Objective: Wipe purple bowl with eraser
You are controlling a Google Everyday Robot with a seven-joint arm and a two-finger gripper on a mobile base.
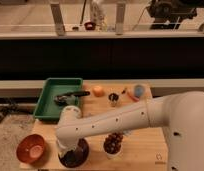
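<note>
The purple bowl sits at the table's front edge, between the orange-brown bowl and the white bowl of grapes. My white arm reaches in from the right, with its wrist bent down over the purple bowl. The gripper points down into the bowl's left part and is mostly hidden behind the wrist. The eraser is hidden from view.
An orange-brown bowl stands front left. A white bowl of dark grapes stands right of the purple bowl. A green tray at back left holds a black utensil. An orange, a small dark cup and a blue object lie at the back.
</note>
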